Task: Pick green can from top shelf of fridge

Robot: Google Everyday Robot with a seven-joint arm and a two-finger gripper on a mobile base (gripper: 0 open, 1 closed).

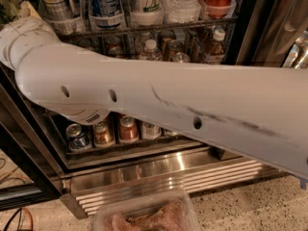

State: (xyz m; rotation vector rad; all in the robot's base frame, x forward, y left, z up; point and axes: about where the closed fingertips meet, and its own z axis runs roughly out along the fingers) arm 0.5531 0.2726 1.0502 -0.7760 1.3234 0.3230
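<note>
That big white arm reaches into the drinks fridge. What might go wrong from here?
1. The arm stretches across the open fridge, just in front of the bottles; a sideways swing might knock them.
2. The gripper is mostly out of view at the upper left edge, level with the top shelf, whose tall cans stand packed side by side; a neighbour may get nudged.
3. The arm hides much of the view, so a slip could go unseen.

The fridge point(159, 179) front is spanned by the white arm point(192, 100); the top shelf point(163, 27) is packed tight; the pincer is mostly hidden at the upper left.
</note>
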